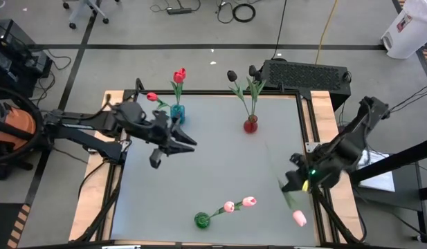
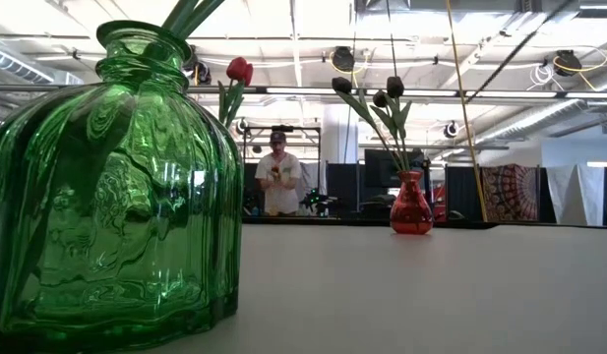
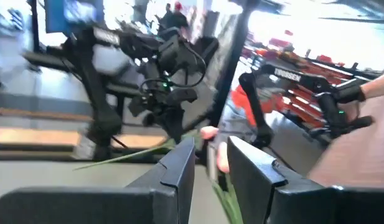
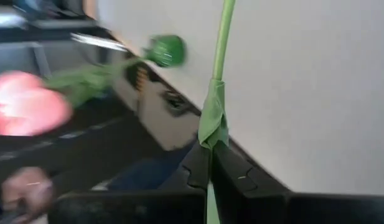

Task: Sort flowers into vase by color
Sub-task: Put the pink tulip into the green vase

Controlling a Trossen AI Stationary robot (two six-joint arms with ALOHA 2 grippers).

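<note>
My right gripper [image 1: 296,181] is at the table's right edge, shut on a pink tulip whose head [image 1: 300,218] hangs toward the near edge. A green vase [image 1: 202,220] by the near edge holds two pink tulips [image 1: 239,204]. A blue vase [image 1: 177,113] at the far left holds two red tulips [image 1: 179,75]. A red vase [image 1: 250,125] holds black tulips [image 1: 232,75]. My left gripper [image 1: 184,140] hovers open, left of centre, near the blue vase and touching nothing. My right gripper pinches the pink tulip's thin green stem [image 4: 210,163] between its two fingers, just under a small leaf [image 4: 214,121]. The stem runs on ahead of the fingers over the grey table. The flower is lifted clear, with its head [image 1: 300,218] hanging on the near side.
The grey table top [image 1: 220,166] lies bare between the three vases. In the low view the green vase [image 2: 116,187] fills the left side and the red vase [image 2: 411,206] stands far off. A person [image 2: 278,177] stands in the room beyond the table.
</note>
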